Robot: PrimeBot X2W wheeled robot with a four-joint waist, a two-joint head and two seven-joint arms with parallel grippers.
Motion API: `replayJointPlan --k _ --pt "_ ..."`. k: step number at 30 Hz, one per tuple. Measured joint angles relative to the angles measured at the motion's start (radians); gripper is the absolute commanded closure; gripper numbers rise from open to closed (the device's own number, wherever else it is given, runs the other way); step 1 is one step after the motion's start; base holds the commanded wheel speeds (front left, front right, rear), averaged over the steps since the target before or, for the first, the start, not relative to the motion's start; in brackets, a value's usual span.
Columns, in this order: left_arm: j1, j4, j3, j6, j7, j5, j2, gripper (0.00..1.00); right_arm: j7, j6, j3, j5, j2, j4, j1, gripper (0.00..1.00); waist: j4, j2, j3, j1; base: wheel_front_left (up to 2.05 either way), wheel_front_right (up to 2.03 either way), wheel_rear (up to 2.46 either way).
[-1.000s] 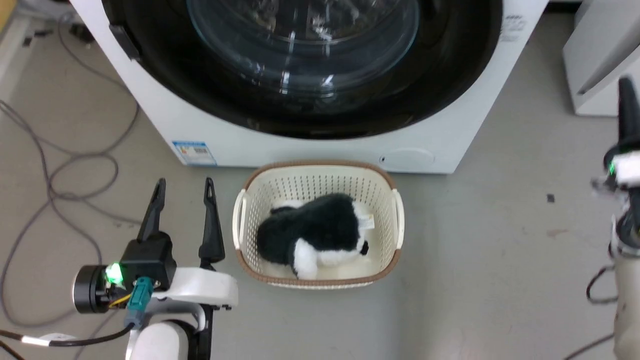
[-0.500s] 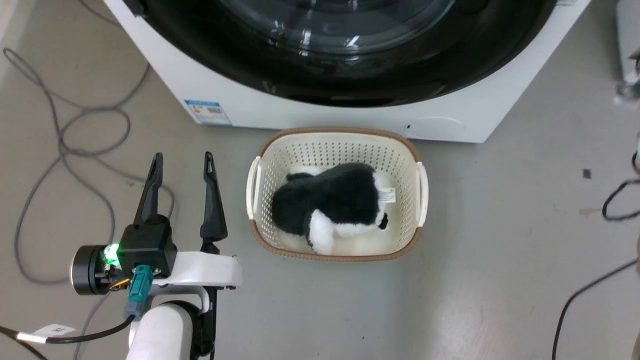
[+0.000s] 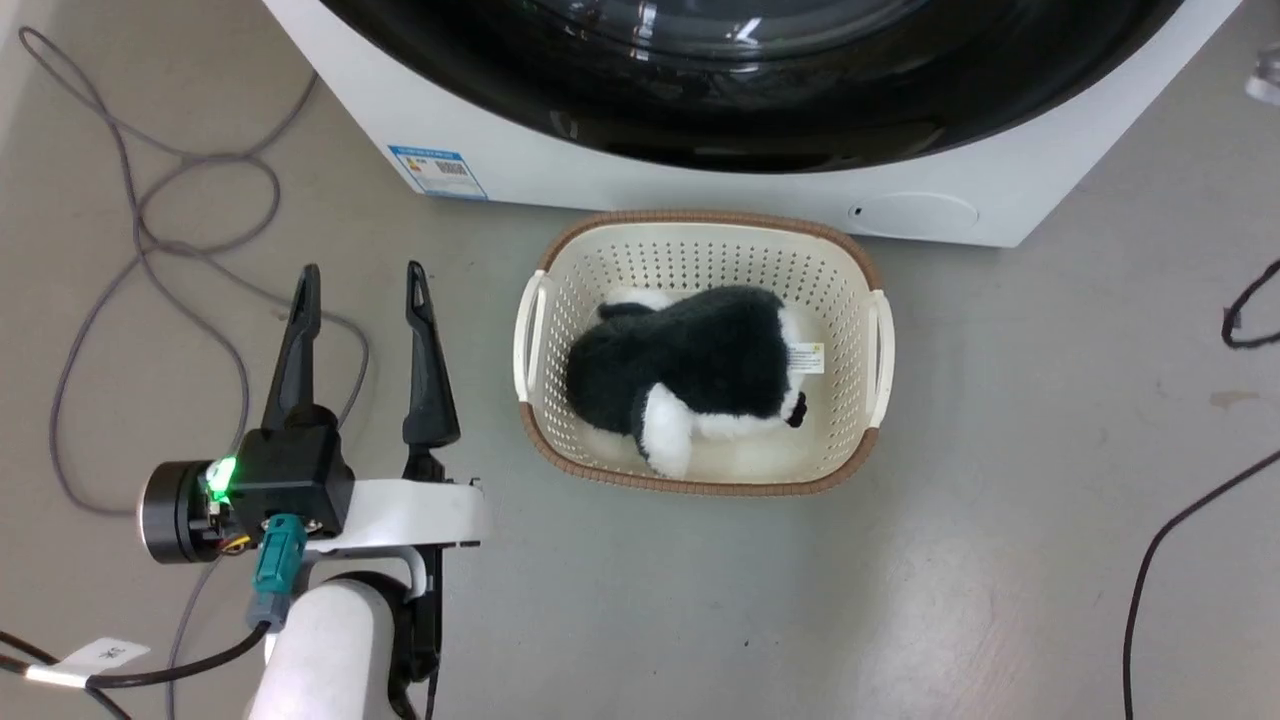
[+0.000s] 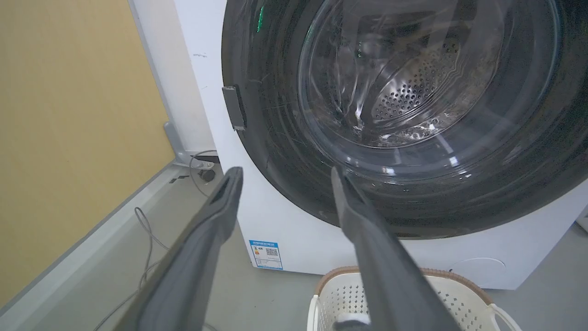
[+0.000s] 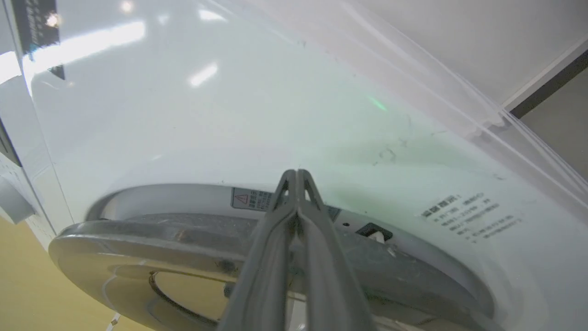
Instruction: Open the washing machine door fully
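Lower left, our left gripper (image 3: 360, 285) hovers, fingers apart; in the right wrist view, our right gripper (image 5: 297, 174), fingers together, crosses the washing machine door (image 5: 138, 241).

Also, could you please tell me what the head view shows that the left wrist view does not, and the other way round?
Head view: the black-and-white plush toy lying in the basket, and the green light on the left gripper. Left wrist view: the perforated drum through the glass of the washing machine door, a dark block on its rim, a yellow wall. Both: the washing machine, that door, the blue sticker, the basket and the open left gripper.
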Motion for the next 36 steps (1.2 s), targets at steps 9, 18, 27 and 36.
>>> replayJointPlan --k 9,18,27,36 --pt "-0.033 0.000 -0.001 0.013 -0.018 0.000 0.000 0.00 0.123 0.000 0.073 0.074 -0.020 0.065 -0.078 1.00 0.006 0.0000 0.030 0.0000 0.00 0.00 0.00" --pt "-0.040 0.008 -0.007 0.023 -0.037 -0.001 0.000 0.00 0.325 -0.001 0.128 0.186 -0.075 0.119 -0.132 1.00 0.011 0.0000 0.023 0.0000 0.00 0.00 0.00" --pt "-0.038 0.022 -0.004 0.032 -0.054 -0.001 0.000 0.00 0.433 0.000 0.221 0.248 -0.081 0.182 -0.139 1.00 0.013 0.0000 -0.019 0.0000 0.00 0.00 0.00" --pt "0.005 0.038 0.008 0.039 -0.070 -0.001 0.000 0.00 0.561 0.000 0.277 0.341 -0.097 0.184 -0.089 1.00 -0.002 0.0000 -0.084 -0.0001 0.00 0.00 0.00"
